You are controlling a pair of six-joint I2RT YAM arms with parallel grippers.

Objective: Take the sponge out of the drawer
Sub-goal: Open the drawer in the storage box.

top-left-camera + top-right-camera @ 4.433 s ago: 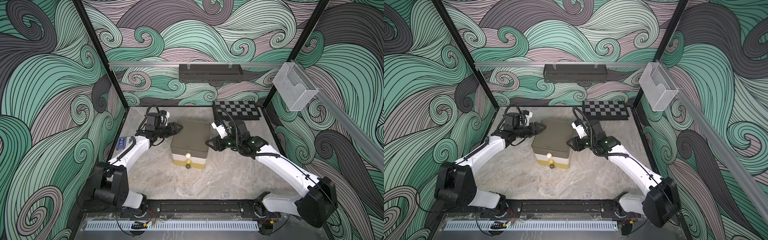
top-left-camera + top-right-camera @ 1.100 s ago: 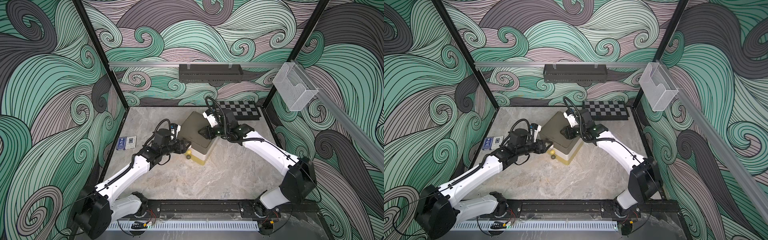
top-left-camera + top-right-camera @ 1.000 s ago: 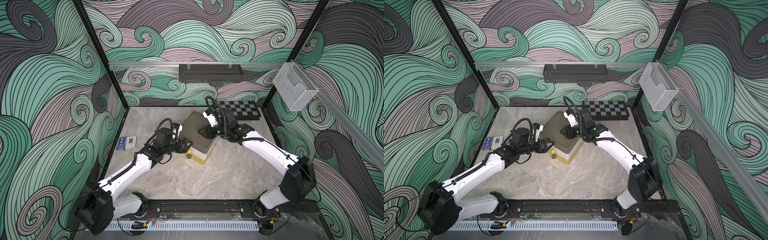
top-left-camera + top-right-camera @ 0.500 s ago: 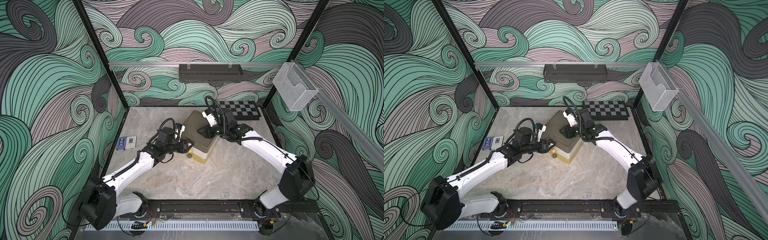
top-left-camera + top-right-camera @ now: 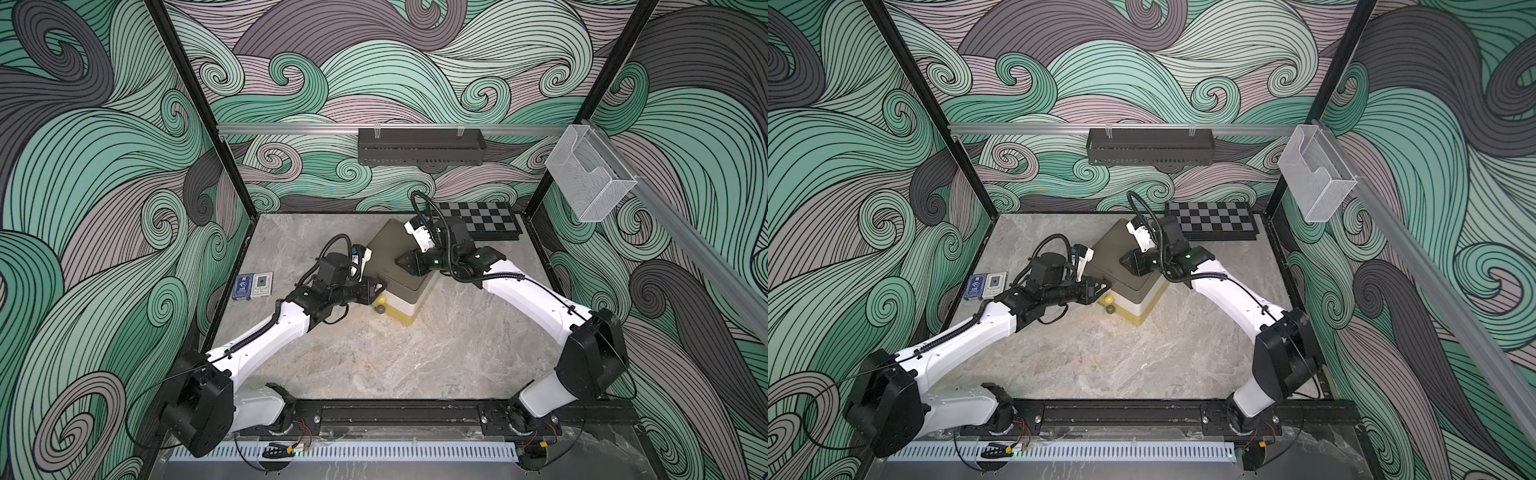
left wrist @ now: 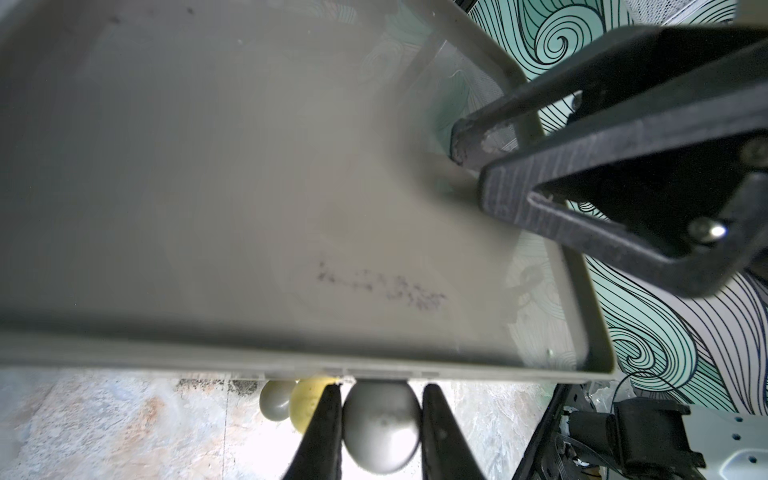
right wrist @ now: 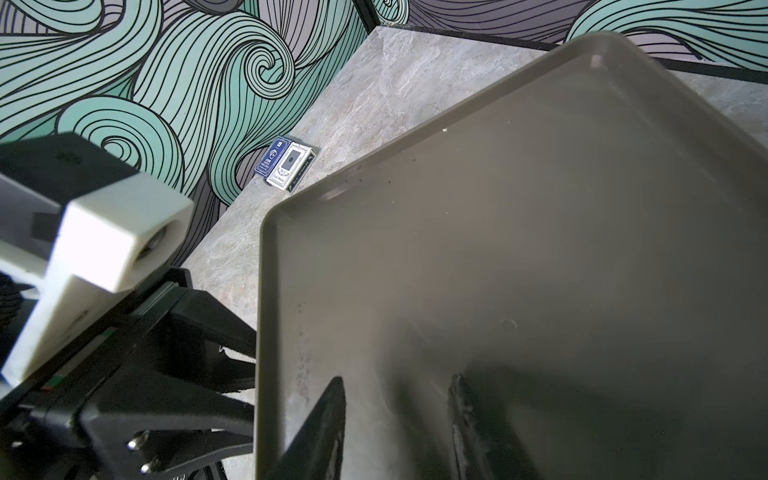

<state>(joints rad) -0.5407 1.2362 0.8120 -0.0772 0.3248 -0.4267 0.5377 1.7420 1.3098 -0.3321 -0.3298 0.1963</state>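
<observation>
The drawer unit [image 5: 395,266] [image 5: 1117,257] has a grey tray-like top, a white drawer front and a yellow one below, and stands turned at an angle mid-table. My left gripper [image 6: 380,415] [image 5: 376,289] is shut on the grey round knob [image 6: 380,428] of the upper drawer, one finger on each side. A yellow knob [image 6: 305,401] and another grey knob [image 6: 274,399] sit just beside it. My right gripper [image 7: 395,382] [image 5: 401,262] rests open on the unit's top, with nothing between its fingers. The sponge is hidden; the drawers look closed.
Two card decks [image 5: 253,286] [image 7: 286,164] lie by the left wall. A folded chessboard [image 5: 478,218] lies at the back right, just behind the right arm. A black rack [image 5: 419,145] and a clear bin [image 5: 586,183] hang on the walls.
The left gripper's fingers have closed round the upper drawer's knob, with the arm edging in towards the unit. The right gripper has stayed on the top.
</observation>
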